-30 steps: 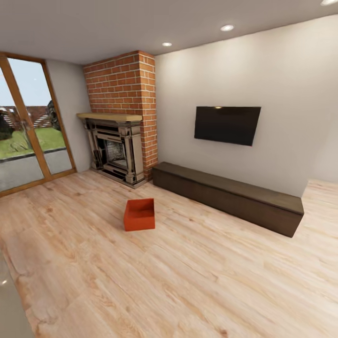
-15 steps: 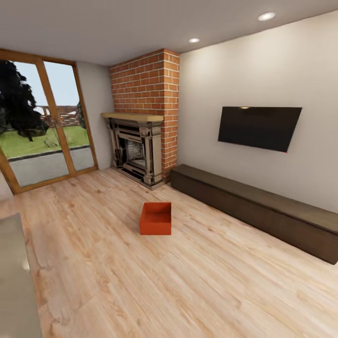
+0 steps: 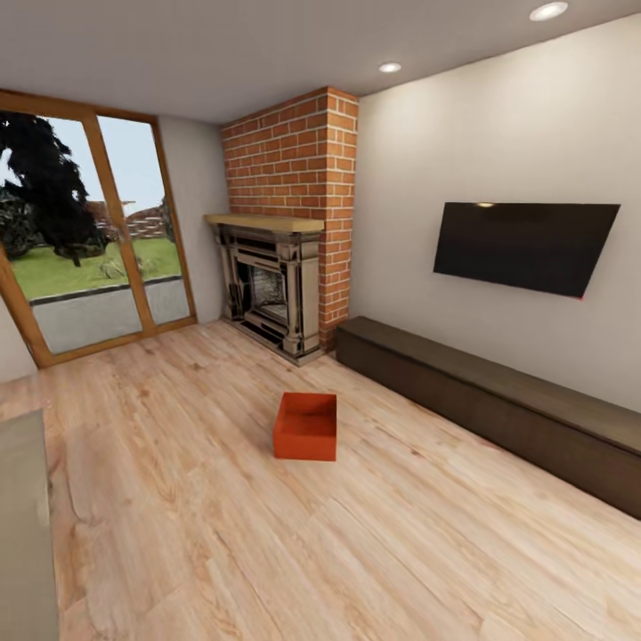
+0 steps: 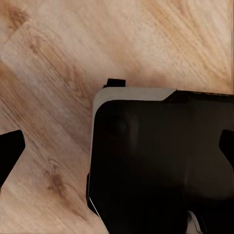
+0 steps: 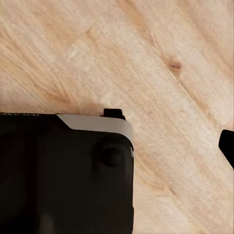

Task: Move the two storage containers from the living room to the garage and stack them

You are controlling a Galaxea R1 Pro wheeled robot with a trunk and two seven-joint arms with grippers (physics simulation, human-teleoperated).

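An orange-red box-shaped tub with thin straight walls (image 3: 305,427) sat open on the light wood-plank floor (image 3: 223,534), near the middle of the frame, in front of the red-brick fireplace (image 3: 289,223) and well apart from the long dark low cabinet (image 3: 499,401). It looked light, stiff and smooth, so holding two facing walls seemed best. The left fingers (image 4: 9,151) were spread wide, holding nothing. So were the right fingers (image 5: 226,144).
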